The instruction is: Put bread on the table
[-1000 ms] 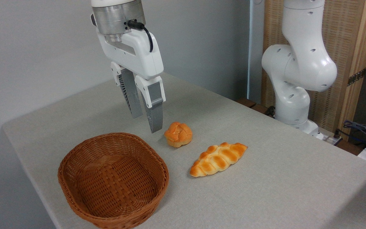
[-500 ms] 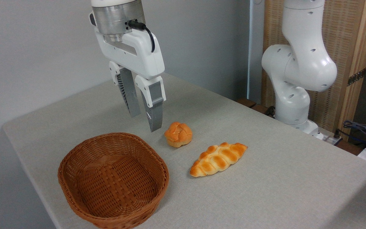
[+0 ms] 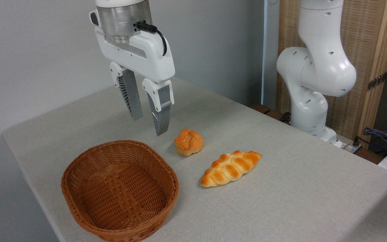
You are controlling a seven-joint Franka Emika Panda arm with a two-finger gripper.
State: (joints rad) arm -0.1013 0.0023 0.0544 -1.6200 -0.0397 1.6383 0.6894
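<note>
Views: one fixed camera only
Position: raised, off the counter's (image 3: 297,188) near corner
Facing: down and across toward the grey wall (image 3: 35,50) and arm base (image 3: 314,111)
Distance: close; basket (image 3: 119,190) in the foreground

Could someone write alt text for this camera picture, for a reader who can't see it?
A long braided bread and a small round bun lie on a grey table beside an empty wicker basket. A white robot gripper hangs above them, jaws open and holding nothing.
</note>
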